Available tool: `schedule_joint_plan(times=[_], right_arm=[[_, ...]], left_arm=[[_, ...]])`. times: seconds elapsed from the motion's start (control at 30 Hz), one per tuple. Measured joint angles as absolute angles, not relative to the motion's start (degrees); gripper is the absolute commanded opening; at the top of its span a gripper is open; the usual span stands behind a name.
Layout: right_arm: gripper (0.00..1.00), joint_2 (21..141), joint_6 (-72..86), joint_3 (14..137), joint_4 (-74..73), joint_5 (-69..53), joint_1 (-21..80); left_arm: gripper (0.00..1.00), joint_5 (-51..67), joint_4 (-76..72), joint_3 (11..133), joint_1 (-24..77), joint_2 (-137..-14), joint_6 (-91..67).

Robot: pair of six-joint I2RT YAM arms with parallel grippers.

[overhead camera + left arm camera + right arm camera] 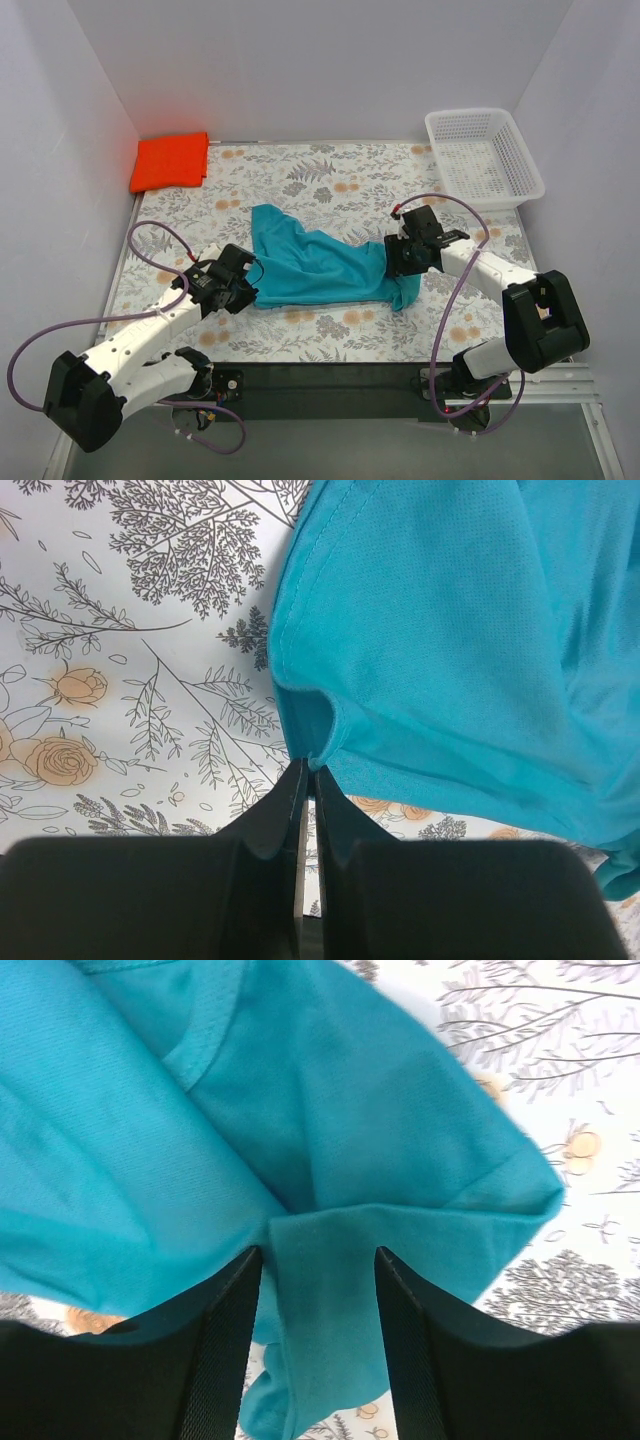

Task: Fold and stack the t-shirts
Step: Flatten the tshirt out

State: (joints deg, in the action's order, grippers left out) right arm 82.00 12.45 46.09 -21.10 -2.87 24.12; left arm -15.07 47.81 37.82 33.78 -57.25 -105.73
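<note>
Mid-counter: teal t-shirt [320, 265], rumpled, spread left to right over the floral counter [330, 335], one pointed corner toward the far left.

At the shirt's left end: left arm [150, 345] extended from the near left corner, left jaws pressed fully together on the edge of the cloth. In the left wrist view, only a hairline gap between the two black fingers [275, 815], the stitched hem pinched right at their tips, the rest of the fabric fanning away to the right.

At the shirt's right end: right arm [495, 275] extended from the near right, right jaws half open and closing around a thick fold of the same teal cloth. In the right wrist view, fingers [225, 1345] still apart, with a band of fabric in the gap, not yet gripped, with creases running out from that fold. Ribbed, stitched edge in the upper left of that view; collar or sleeve, hard to tell.

Far left corner of the counter: orange t-shirt [170, 160], folded into a flat rectangle, well apart from the teal one.

Far right corner: white plastic basket [495, 200] with perforated walls, upright, well apart from both shirts.
</note>
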Motion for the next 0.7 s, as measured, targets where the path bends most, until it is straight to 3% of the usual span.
schedule_joint_plan(times=[0.33, 0.7], right_arm=[[0.29, 80.9, 11.7, 46.1, -22.5, 4.9, 24.1], [0.33, 81.8, 12.6, 46.1, -22.0, 2.5, 24.1]], left_arm=[[0.00, -15.3, 48.0, 37.8, 33.8, -55.6, -105.7], [0.00, -15.3, 47.9, 37.2, 33.8, -55.6, -105.7]])
